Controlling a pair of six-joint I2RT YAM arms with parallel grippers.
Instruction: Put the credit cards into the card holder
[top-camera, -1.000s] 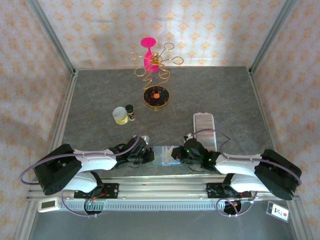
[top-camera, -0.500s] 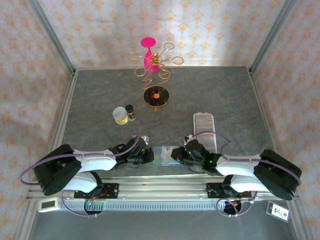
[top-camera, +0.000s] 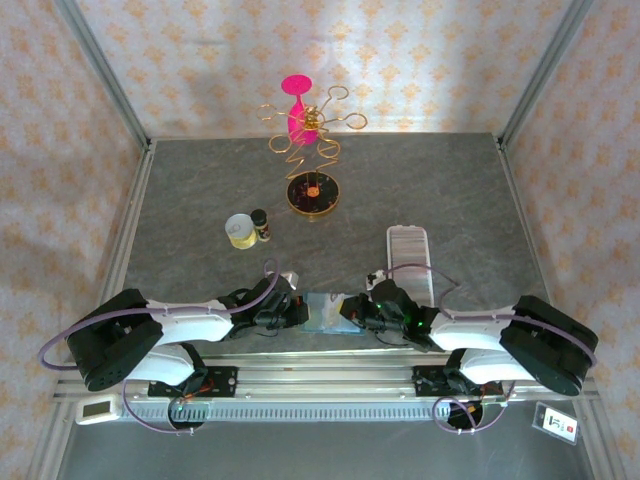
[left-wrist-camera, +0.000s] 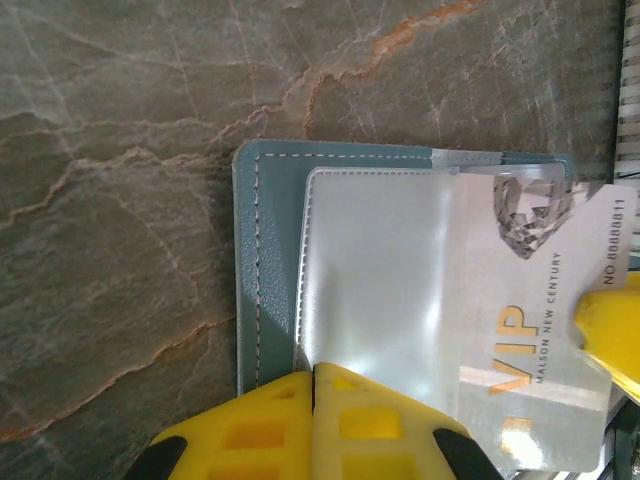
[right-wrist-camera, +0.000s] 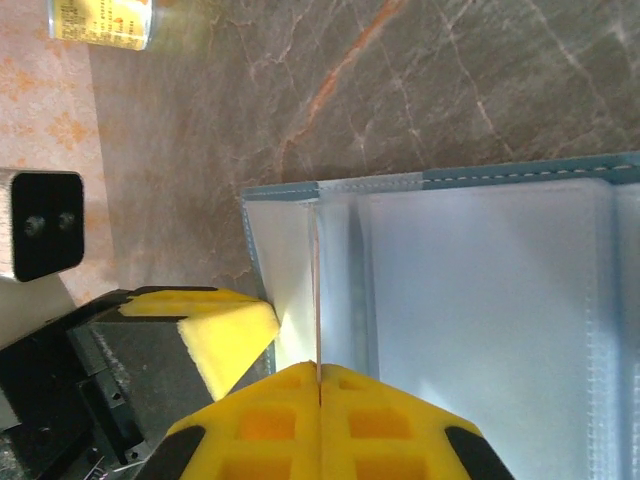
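The card holder, a teal wallet (top-camera: 323, 310), lies open near the table's front edge, between my two grippers. My left gripper (left-wrist-camera: 315, 375) is shut, its tips on the near edge of the wallet (left-wrist-camera: 270, 250), at its clear sleeve. A silver credit card (left-wrist-camera: 530, 330) marked VIP sticks out of the sleeve's right side. My right gripper (right-wrist-camera: 319, 372) is shut on that card (right-wrist-camera: 317, 300), which shows edge-on between its fingers. A white ridged tray lies behind the right gripper (top-camera: 347, 308).
A gold wire stand (top-camera: 312, 150) with a pink glass stands at the back centre. A small yellowish jar (top-camera: 239, 231) and a dark bottle (top-camera: 261, 225) sit left of centre. The left gripper's yellow finger (right-wrist-camera: 225, 335) is close beside the right gripper.
The right arm has edged slightly left toward the wallet. The left arm and the wallet have stayed where they were.
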